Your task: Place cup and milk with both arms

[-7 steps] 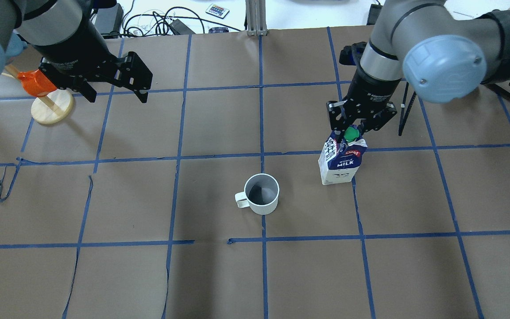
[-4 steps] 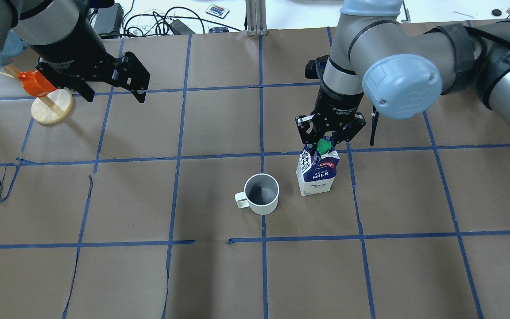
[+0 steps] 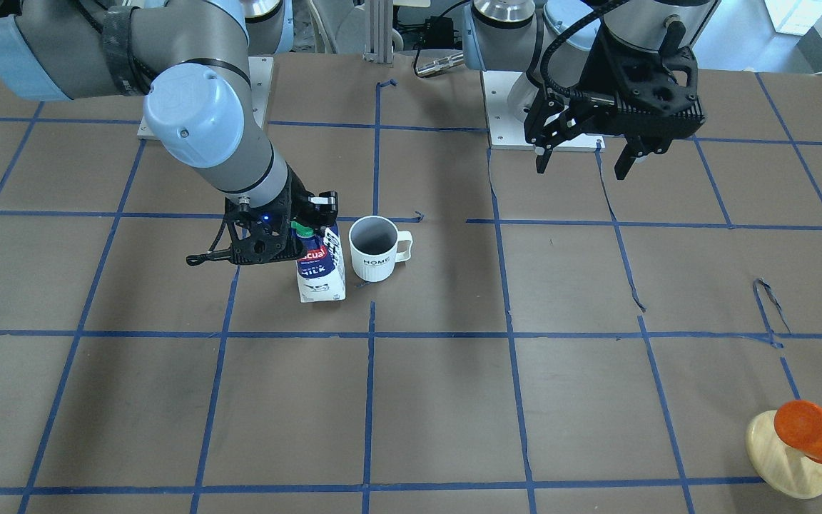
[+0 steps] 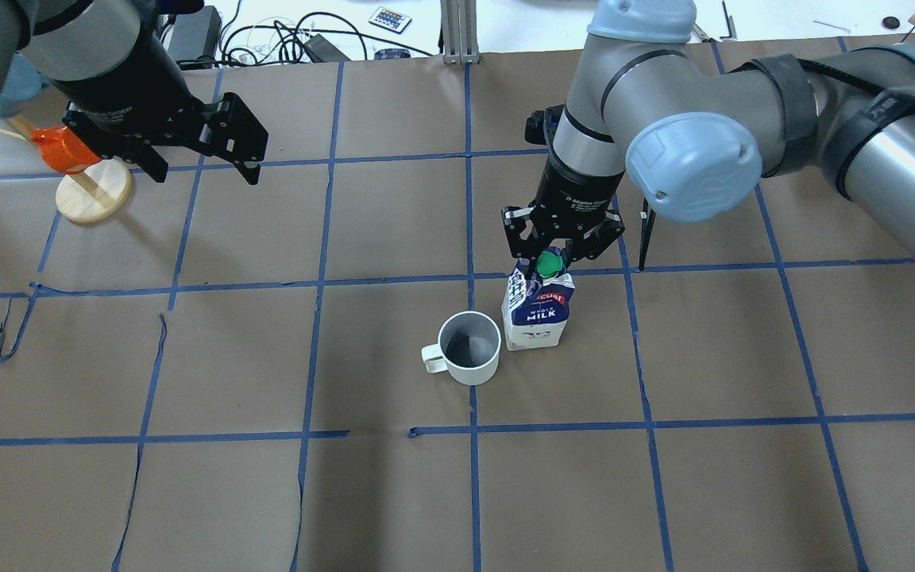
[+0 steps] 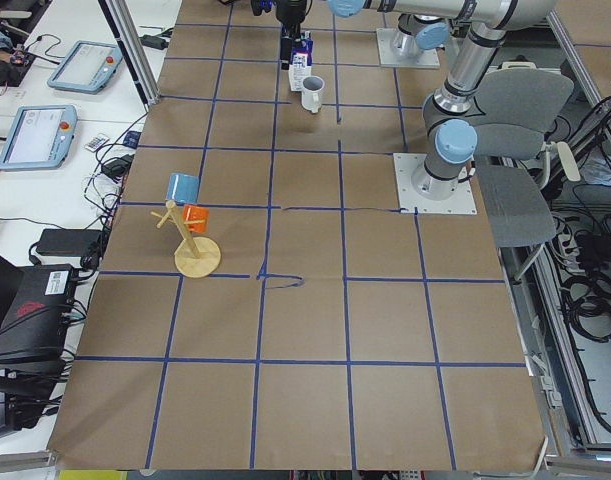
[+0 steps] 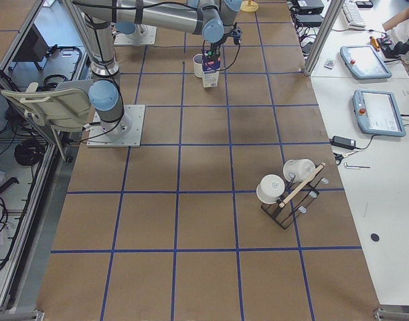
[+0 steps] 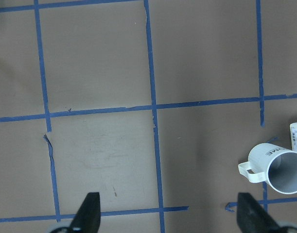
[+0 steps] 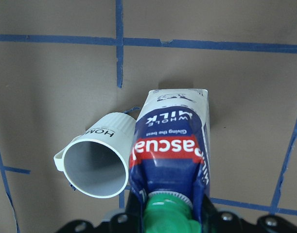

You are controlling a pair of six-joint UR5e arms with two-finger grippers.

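Observation:
The white ribbed cup (image 4: 469,347) marked "HOME" (image 3: 373,250) stands upright near the table's middle. The blue-and-white milk carton (image 4: 537,314) with a green cap is upright close beside it, on the cup's right in the overhead view. My right gripper (image 4: 551,258) is shut on the carton's gable top (image 8: 170,141). I cannot tell whether the carton's base (image 3: 320,268) rests on the paper. My left gripper (image 4: 205,171) is open and empty, high over the far left of the table. Its wrist view shows the cup (image 7: 277,167) at the right edge.
An orange cup-like thing on a wooden disc stand (image 4: 68,151) sits at the far left, just behind my left gripper. A rack with white mugs (image 6: 284,187) stands at the table's right end. Cables (image 4: 291,40) lie beyond the far edge.
My right gripper has carried the milk carton left and nearer, from about a square away to right beside the cup. The left gripper and the cup have barely moved.

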